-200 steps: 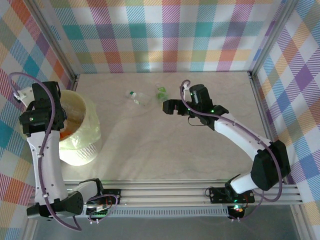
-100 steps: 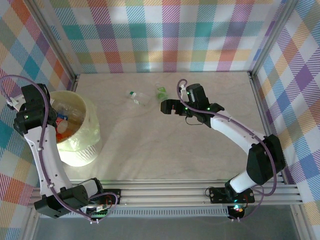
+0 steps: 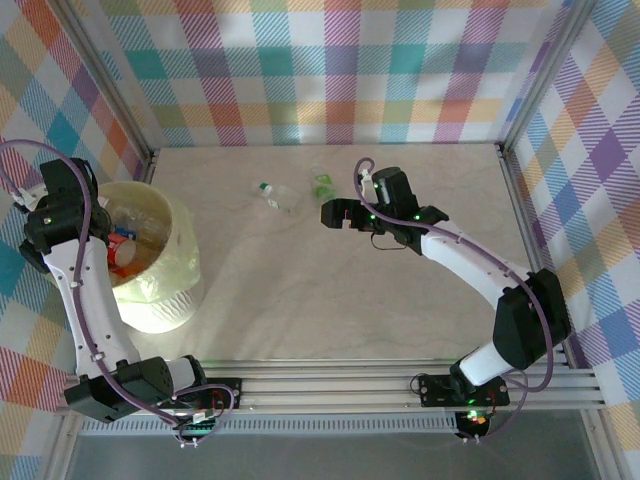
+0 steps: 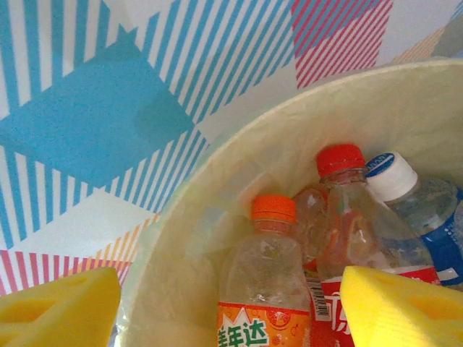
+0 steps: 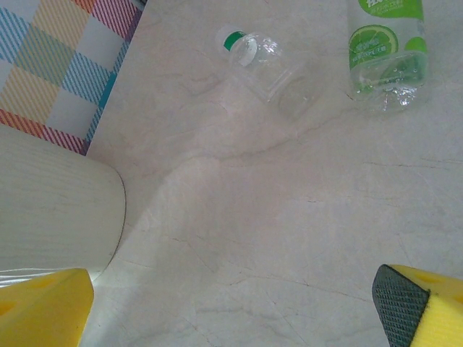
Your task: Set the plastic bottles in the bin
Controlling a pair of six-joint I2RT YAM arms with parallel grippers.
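Presently: left gripper (image 4: 231,311), pads (image 4: 58,307) spread wide and empty, poised over the bin (image 4: 217,181) (a release posture, I judge). Inside: orange-capped bottle (image 4: 271,267), label reading "年达"; red-capped bottle (image 4: 347,217), red label; white-capped bottle (image 4: 405,195), blue label. Right gripper (image 5: 231,311), likewise agape and empty, above the table (image 5: 239,217), facing green-capped clear bottle (image 5: 264,65) and lime-labelled bottle (image 5: 387,50), writing illegible
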